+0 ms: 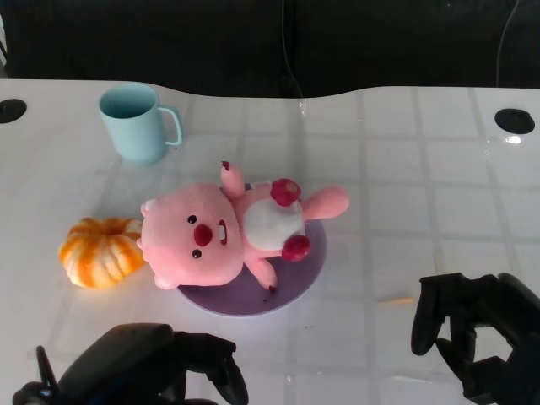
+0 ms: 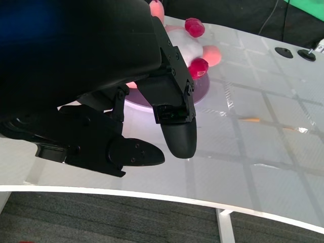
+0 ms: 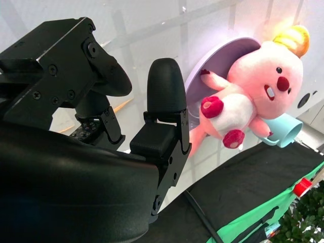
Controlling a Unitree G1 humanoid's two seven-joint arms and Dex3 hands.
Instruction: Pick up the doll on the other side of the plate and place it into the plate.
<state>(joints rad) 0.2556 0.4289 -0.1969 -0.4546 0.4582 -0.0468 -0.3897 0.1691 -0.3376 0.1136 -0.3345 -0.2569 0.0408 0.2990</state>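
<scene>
Bare table [image 1: 422, 169] right of doll [image 1: 228, 232]; pumpkin [image 1: 99, 251], mug [image 1: 135, 122] crowd left.

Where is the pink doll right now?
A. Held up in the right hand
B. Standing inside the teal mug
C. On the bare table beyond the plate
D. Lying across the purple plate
D. The pink doll lies on its back across the purple plate, and both hands hold nothing.

Doll [image 1: 221, 234] lies on its back on the plate [image 1: 295, 283], head overhanging the plate's left edge. Toy pumpkin [image 1: 99, 251] sits just left of the head, touching it or nearly. Mug [image 1: 135, 122] stands behind the pumpkin, farther back. Left hand [image 1: 148, 363] and right hand [image 1: 472, 329] rest nearer than the plate, either side, apart from it.
</scene>
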